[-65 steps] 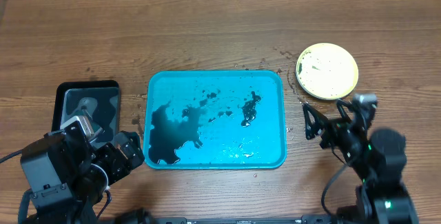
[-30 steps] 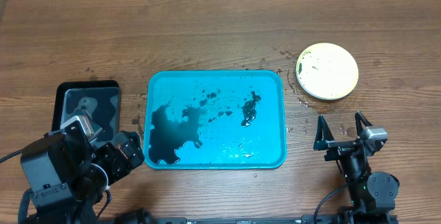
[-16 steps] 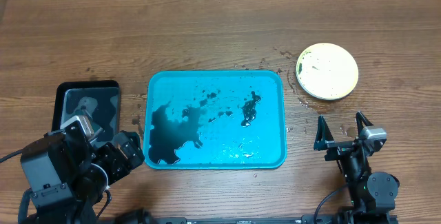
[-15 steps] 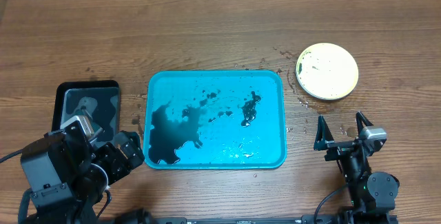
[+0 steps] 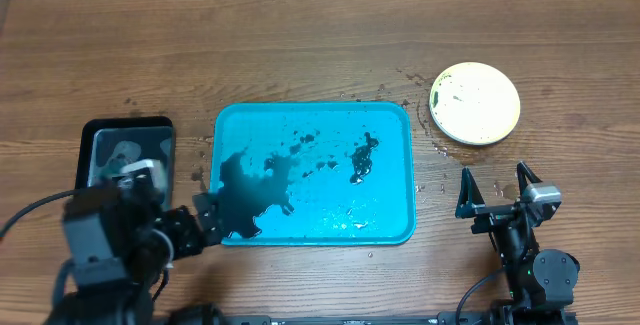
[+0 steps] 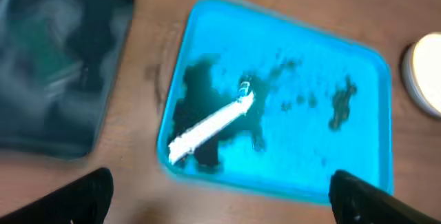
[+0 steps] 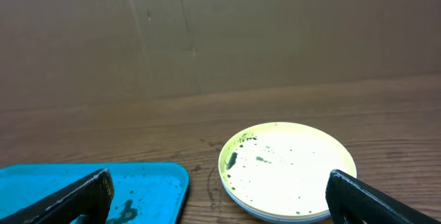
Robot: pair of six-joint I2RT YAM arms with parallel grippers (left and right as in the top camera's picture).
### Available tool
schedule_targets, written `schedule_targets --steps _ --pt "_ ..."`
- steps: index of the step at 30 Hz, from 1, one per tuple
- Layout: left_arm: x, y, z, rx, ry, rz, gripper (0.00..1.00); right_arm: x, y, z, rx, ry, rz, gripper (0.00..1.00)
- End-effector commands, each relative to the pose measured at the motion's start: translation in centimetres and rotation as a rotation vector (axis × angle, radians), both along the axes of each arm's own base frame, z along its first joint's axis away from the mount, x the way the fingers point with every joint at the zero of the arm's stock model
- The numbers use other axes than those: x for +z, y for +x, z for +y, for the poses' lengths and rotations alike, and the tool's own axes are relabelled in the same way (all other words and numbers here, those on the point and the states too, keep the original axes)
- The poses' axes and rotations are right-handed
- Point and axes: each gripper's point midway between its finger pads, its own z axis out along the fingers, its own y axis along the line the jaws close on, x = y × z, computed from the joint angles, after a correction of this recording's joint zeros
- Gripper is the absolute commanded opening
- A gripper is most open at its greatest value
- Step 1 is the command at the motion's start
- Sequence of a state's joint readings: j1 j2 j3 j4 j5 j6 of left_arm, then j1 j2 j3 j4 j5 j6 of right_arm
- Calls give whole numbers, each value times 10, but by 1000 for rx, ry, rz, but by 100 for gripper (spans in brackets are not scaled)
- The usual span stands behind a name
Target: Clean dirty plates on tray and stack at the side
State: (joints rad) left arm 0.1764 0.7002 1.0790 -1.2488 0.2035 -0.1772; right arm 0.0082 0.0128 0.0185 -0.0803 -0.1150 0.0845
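Light, stiff and probably wet-slippery, the small round yellow-green-rimmed plastic plates [image 5: 475, 103] sit stacked on the wooden desk [image 5: 300, 35] at two o'clock from the large turquoise plastic tray [image 5: 311, 107], best pinched at the rim; left fingers [image 6: 79, 198] and right fingers [image 5: 464, 190] both stand apart.

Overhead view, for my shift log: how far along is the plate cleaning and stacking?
Done: the tray holds no plates, only a dark puddle, and a plate stack sits on the table to its right. In hand: nothing; the left pincer and right pincer are both open and empty. Left: the top plate shows dark specks, so it may need more wiping.
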Motion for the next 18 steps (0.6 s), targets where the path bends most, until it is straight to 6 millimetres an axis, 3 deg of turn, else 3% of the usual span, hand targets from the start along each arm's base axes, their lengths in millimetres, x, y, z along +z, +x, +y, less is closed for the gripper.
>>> schedule_targets --steps 1,7,11,18 --pt "-16 2 -14 -157 86 -129 100 -2 0 0 -5 -4 -4 100" --pt "-28 20 -22 -192 130 -409 100 -2 0 0 -5 -4 -4 100" --pt "-35 43 -24 -199 155 -597 99 -2 0 0 -5 -4 -4 100" --pt "-41 55 -19 -167 192 -760 100 -2 0 0 -5 -4 -4 100"
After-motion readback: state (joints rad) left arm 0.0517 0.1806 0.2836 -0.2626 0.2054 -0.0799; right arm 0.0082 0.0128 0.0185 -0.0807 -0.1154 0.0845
